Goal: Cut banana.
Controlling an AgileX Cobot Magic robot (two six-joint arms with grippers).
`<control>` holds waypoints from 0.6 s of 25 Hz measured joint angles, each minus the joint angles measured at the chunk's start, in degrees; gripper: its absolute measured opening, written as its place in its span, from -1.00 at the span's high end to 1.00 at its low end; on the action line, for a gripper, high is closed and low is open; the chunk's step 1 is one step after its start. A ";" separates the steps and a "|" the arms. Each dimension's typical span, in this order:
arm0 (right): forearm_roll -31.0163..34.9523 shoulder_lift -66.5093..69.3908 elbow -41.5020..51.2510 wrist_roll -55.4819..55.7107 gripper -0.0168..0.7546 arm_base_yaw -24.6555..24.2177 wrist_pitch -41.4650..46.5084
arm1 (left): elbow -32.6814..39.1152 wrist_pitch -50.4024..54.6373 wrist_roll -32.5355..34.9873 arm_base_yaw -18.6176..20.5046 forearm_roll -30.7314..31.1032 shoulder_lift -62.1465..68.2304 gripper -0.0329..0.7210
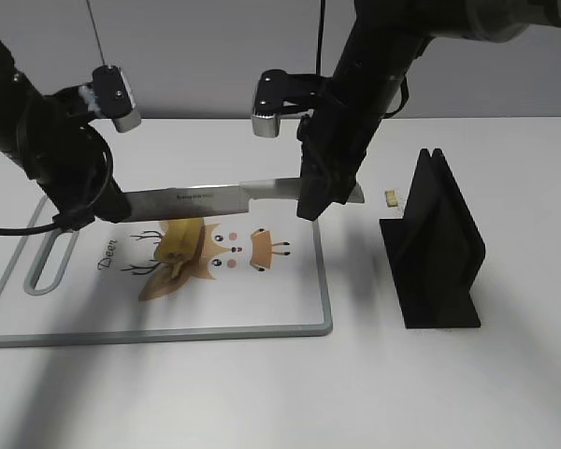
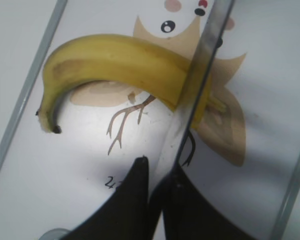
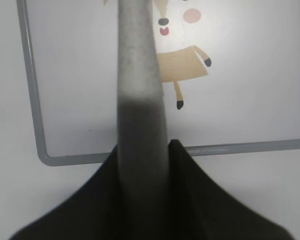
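Note:
The yellow banana (image 1: 181, 240) lies on the white cutting board (image 1: 325, 301) over its deer drawing. In the left wrist view the banana (image 2: 115, 60) curves with its stem tip at the lower left, and the knife blade (image 2: 202, 75) crosses above its right part. The knife (image 1: 206, 197) is held level above the board. My right gripper (image 1: 320, 198) is shut on its handle end (image 3: 138, 75). My left gripper (image 1: 107, 206) is shut on the blade's tip (image 2: 160, 172). In the right wrist view my right gripper (image 3: 145, 150) hides the board's rim (image 3: 240, 148) in part.
A black knife block (image 1: 435, 248) stands on the table right of the board. A small pale piece (image 1: 390, 197) lies on the table just behind the block. The board's handle loop (image 1: 51, 257) is at its left end.

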 joint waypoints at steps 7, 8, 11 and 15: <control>0.47 2.50 0.00 0.35 0.46 0.00 0.00 | 0.00 -0.55 -0.11 -0.20 0.33 2.53 0.77; 0.47 2.68 0.00 0.35 0.46 0.00 -0.17 | 0.00 -0.83 -0.15 -0.20 0.38 2.64 0.77; 0.47 2.74 0.00 0.35 0.46 0.00 -1.47 | 0.00 -2.04 -0.15 -0.20 0.60 2.64 0.77; 0.36 2.74 0.00 0.35 0.45 0.00 -2.34 | 0.00 -2.64 -0.15 -0.20 0.84 2.70 0.77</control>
